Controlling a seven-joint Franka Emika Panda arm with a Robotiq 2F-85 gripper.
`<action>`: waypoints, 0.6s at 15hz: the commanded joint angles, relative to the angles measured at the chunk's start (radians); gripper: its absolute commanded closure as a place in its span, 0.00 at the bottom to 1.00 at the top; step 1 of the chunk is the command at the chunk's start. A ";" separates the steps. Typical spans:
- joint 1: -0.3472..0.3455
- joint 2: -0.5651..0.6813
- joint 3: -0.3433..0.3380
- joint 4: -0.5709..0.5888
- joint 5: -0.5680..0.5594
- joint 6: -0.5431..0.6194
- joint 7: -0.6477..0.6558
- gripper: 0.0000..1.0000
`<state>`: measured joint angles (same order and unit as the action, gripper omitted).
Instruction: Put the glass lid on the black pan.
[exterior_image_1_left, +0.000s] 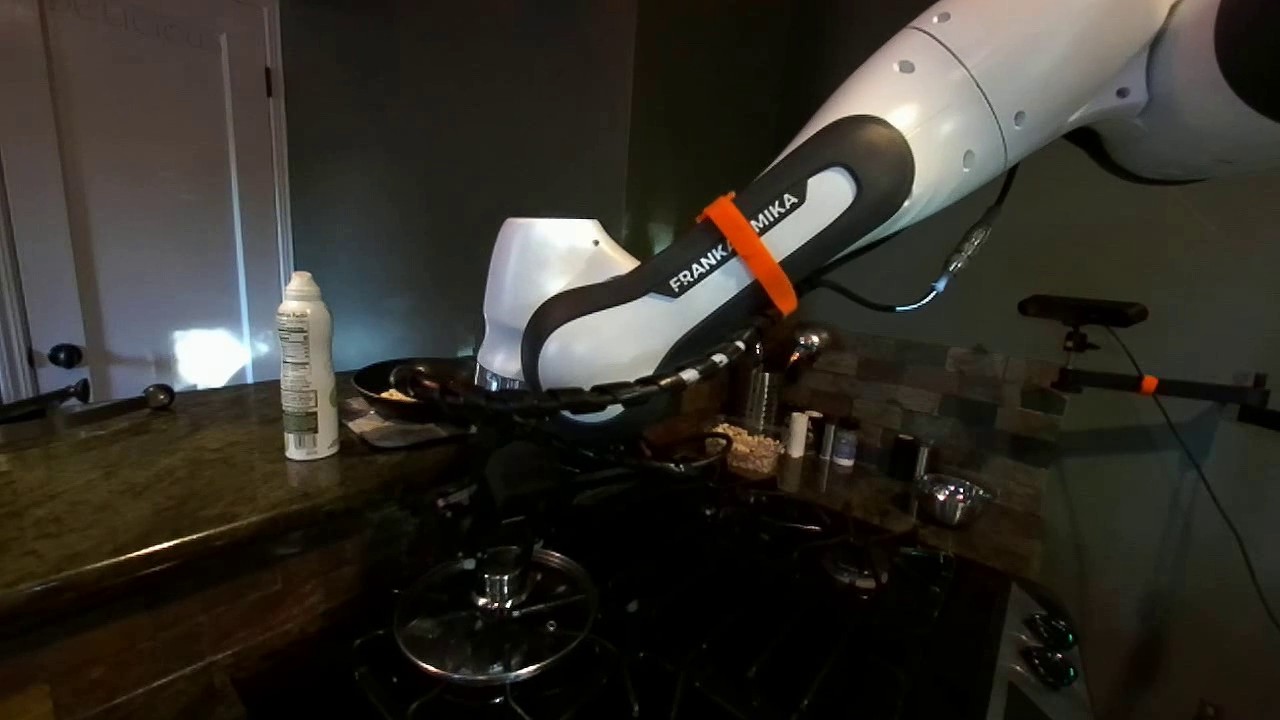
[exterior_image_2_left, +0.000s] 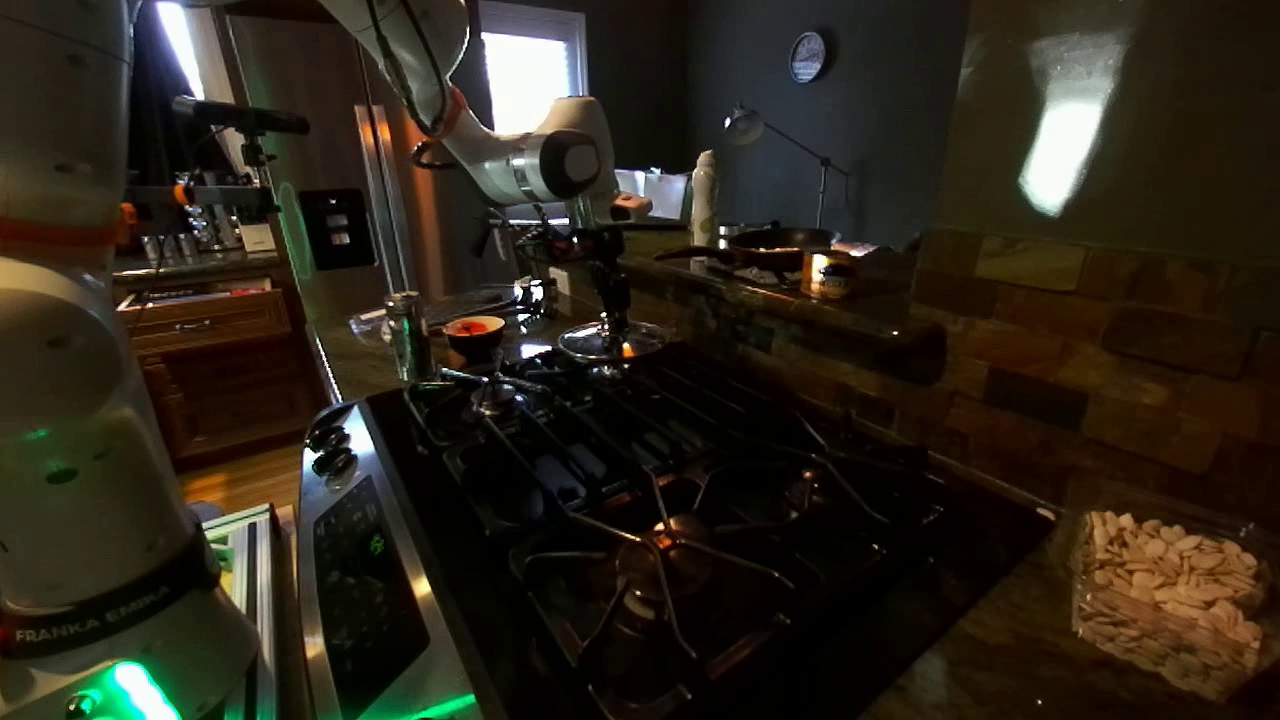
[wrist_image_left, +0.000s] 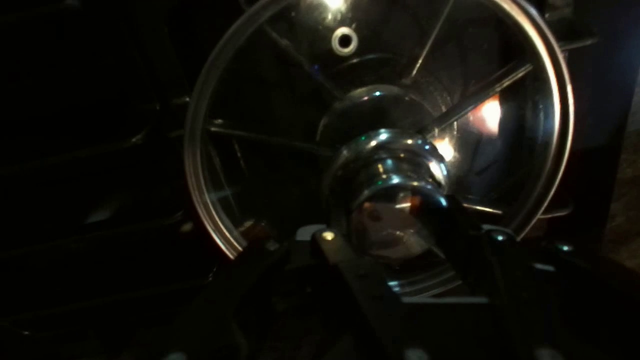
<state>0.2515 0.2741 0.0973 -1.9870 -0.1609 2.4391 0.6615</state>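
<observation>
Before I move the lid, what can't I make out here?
Upper rim of the glass lid: wrist view, cut off by top edge.
Right side of the black frying pan: in an exterior view, behind the arm.
Small print on the white bottle: in an exterior view, too small.

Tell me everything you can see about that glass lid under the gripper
The glass lid is round and see-through, edged by a shiny rim that looks like metal. A small ringed hole sits between the rim and the polished, metal-looking knob at its centre. It is knob up, over the stove grates; whether it rests on them or hangs just above is unclear. The gripper has a finger on each side of the knob, and they press on it.
</observation>
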 joint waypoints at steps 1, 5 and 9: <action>0.026 -0.067 -0.011 -0.028 -0.024 -0.062 0.039 0.77; -0.006 -0.168 -0.006 -0.113 0.006 -0.065 0.024 0.77; -0.058 -0.280 -0.013 -0.230 0.038 -0.116 0.029 0.77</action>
<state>0.2241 0.1117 0.0903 -2.1045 -0.1505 2.3741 0.6752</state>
